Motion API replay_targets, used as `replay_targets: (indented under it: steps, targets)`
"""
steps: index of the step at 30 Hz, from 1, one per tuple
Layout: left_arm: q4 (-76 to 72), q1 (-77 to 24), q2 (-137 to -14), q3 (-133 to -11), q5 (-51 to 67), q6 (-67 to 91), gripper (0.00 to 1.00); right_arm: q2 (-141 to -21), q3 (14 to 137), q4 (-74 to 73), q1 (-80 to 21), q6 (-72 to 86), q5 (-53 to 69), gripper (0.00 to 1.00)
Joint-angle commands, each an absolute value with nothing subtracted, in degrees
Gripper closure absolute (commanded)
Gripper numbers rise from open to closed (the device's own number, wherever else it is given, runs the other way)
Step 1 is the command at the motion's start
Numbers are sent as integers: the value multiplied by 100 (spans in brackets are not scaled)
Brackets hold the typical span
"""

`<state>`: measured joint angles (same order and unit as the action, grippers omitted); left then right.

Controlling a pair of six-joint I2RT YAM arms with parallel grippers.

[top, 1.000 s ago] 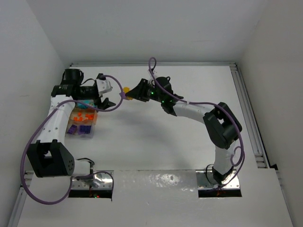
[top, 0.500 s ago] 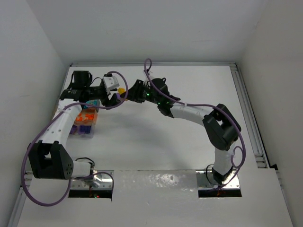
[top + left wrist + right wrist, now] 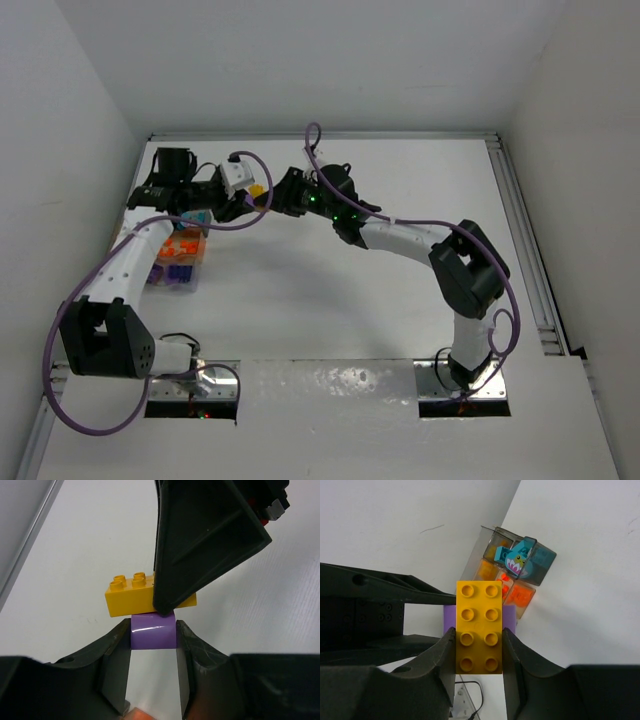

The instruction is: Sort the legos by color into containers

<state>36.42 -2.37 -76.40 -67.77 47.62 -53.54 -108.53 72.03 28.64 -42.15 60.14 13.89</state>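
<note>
Table (image 3: 330, 290): white. The work sits at its 10 o'clock corner in the overhead view, where both arms meet.
Containers (image 3: 200, 262): a clear divided tray at the table's 9 o'clock, about 7 o'clock from the meeting point. Teal pieces lie at its far end, orange in the middle and purple at the near end, so the drop-off after this step is near.
Right fingers (image 3: 440, 655): clamped on the long sides of the yellow brick, holding it off the table with its studs toward the wrist camera. This arm should probably act as the anchor and not give.
Left fingers (image 3: 116, 660): closed against both side faces of the purple brick, pads flat on it. Those faces look glossy, so a full squeeze before any pull seems wise.
Yellow brick (image 3: 127, 592): a two-by-four, in the air between the two arms, stuck on top of the purple one.
Purple brick (image 3: 152, 631): about the same size, pressed onto the yellow brick's underside near its middle.
Seam between the bricks: the step in hand looks like splitting the pair. A straight pull away from the yellow underside, or a slight peel from one edge, should free it. A sideways twist risks one brick popping loose and falling well apart from the tray. Purple then belongs in the near-end compartment. Yellow shows in the tray, but which compartment yellow should take I cannot tell.
</note>
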Motion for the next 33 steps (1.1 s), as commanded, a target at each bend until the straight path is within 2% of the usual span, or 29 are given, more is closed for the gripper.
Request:
replay_targets:
  steps: [1, 3, 8, 15, 21, 24, 28, 31, 33]
  targets:
    - [3912, -325, -7655, -6900, 4643, -5327, 97, -10512, 7383, 3322, -4236, 6012, 1275, 100]
    - [3780, -290, -7646, -6838, 4317, -4907, 100, -10521, 7295, 3270, -4201, 6046, 1239, 100]
    - [3893, -9, -7682, -6820, 3183, -4361, 100, -10450, 6725, 3225, -3745, 6398, 985, 100]
    - [4464, 1510, -7998, -7083, 2874, -3692, 100, -10196, 6126, 3200, -3243, 6347, 659, 100]
    - [5052, 2548, -8244, -7742, 2567, -2953, 100, -10020, 6126, 2823, -3243, 5916, 703, 100]
    - [5720, 2627, -8244, -7744, 2312, -3137, 100, -9993, 6327, 2400, -3252, 5643, 738, 100]
    - [6424, 3119, -8244, -7217, 2567, -3997, 100, -10055, 6600, 2075, -3269, 5414, 800, 100]
    - [6241, 3286, -8507, -7049, 2014, -3789, 100, -10160, 6767, 1987, -3296, 5423, 879, 100]
    - [5952, 3418, -8630, -7250, 2179, -3439, 100, -10160, 6934, 1881, -3331, 5336, 949, 100]
